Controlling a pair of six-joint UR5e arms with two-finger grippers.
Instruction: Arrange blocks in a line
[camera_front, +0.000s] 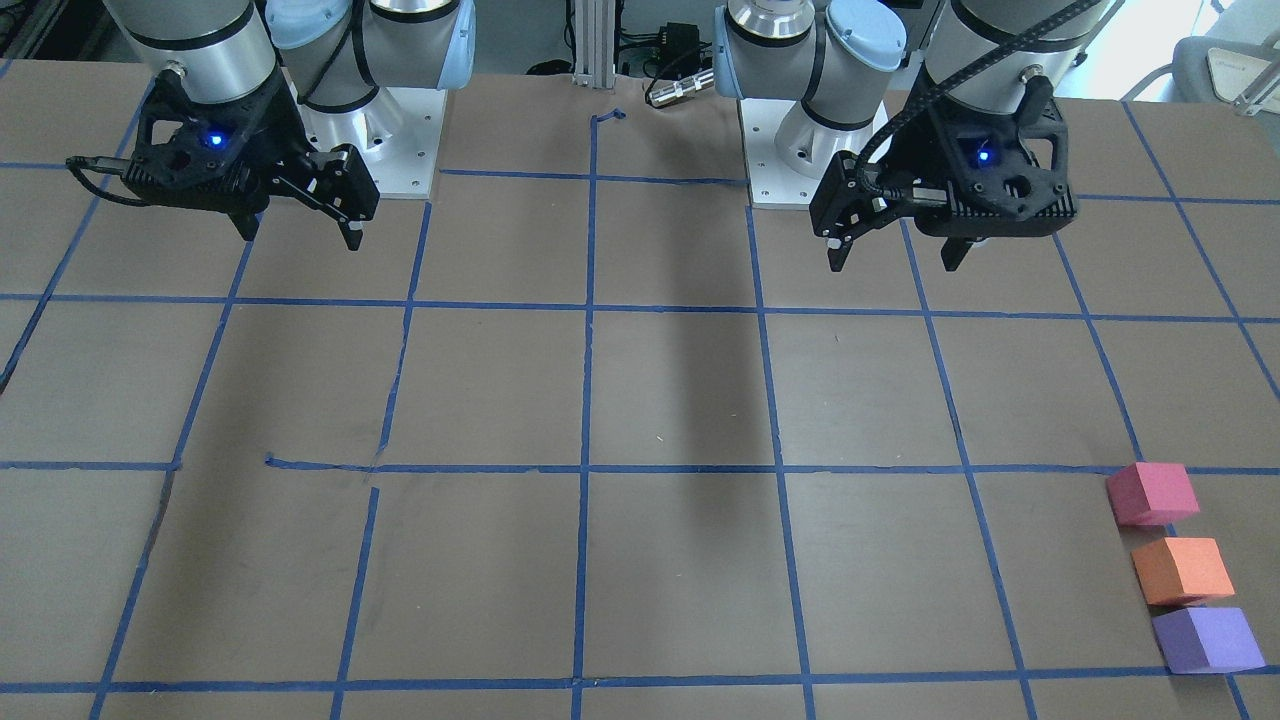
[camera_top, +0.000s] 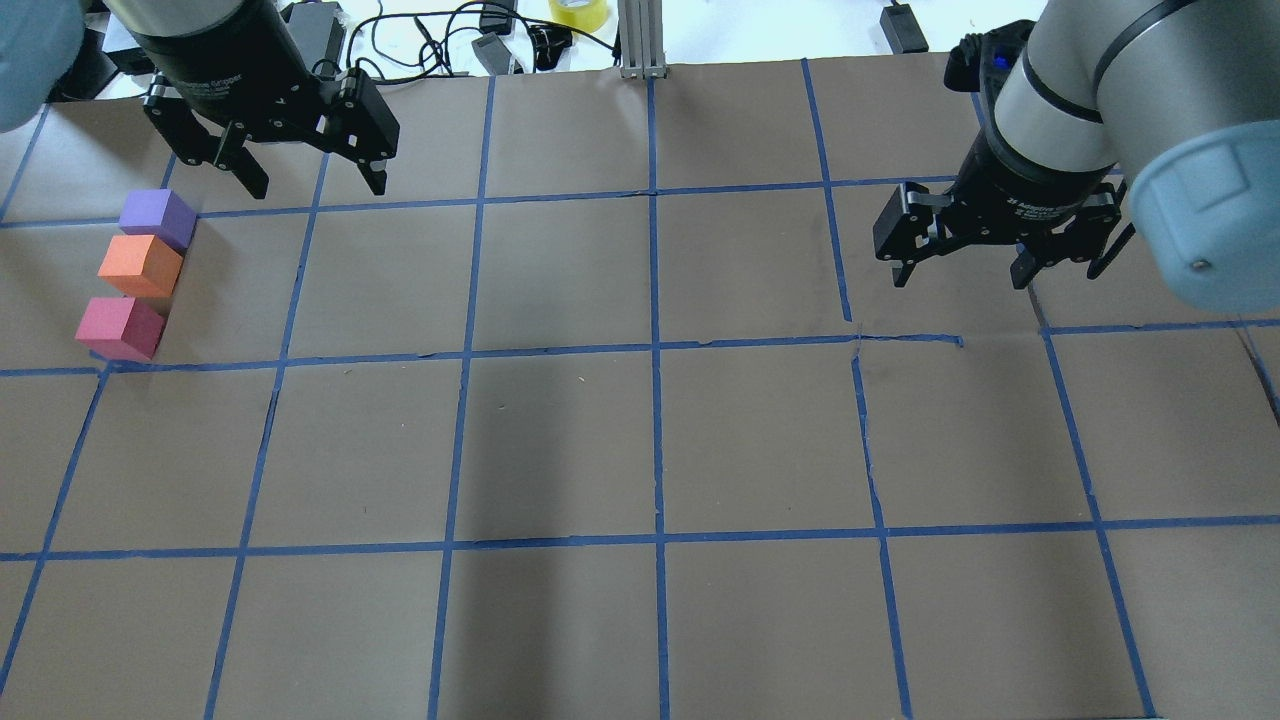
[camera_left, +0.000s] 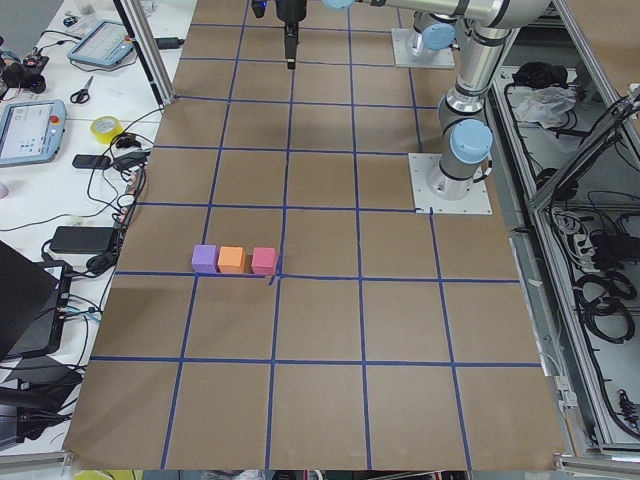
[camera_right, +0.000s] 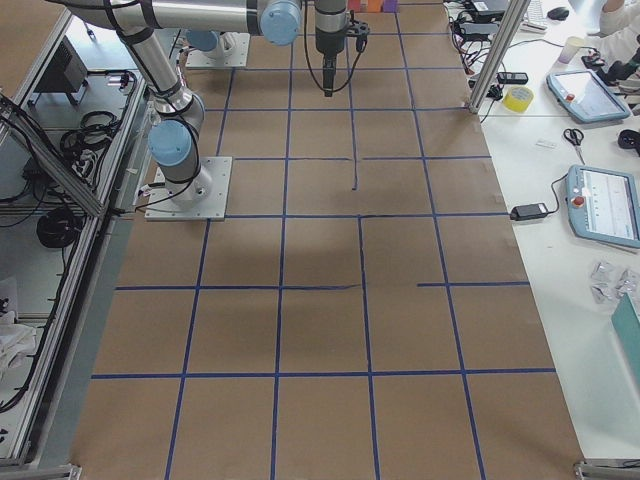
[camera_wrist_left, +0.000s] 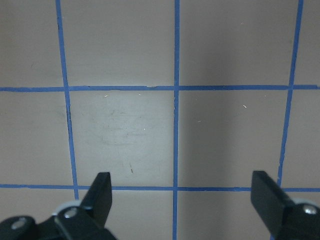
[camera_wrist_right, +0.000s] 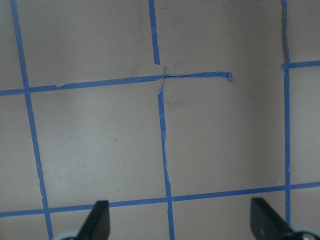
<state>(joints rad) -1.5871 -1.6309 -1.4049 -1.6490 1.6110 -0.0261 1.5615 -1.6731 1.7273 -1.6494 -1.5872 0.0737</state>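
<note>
Three foam cubes stand in a short row, touching or nearly so, near the table's far left in the overhead view: purple block (camera_top: 157, 217), orange block (camera_top: 140, 265), pink-red block (camera_top: 119, 328). They also show in the front view, pink-red (camera_front: 1152, 493), orange (camera_front: 1182, 570), purple (camera_front: 1207, 640). My left gripper (camera_top: 320, 188) hangs open and empty above the table, right of and a little beyond the purple block. My right gripper (camera_top: 960, 281) hangs open and empty far off on the right side. Both wrist views show only open fingers over taped paper.
The table is brown paper with a blue tape grid (camera_top: 655, 345). Cables and a yellow tape roll (camera_top: 578, 12) lie beyond the far edge. The arm bases (camera_front: 380, 150) stand at the robot's side. A side bench holds tablets (camera_left: 35, 125).
</note>
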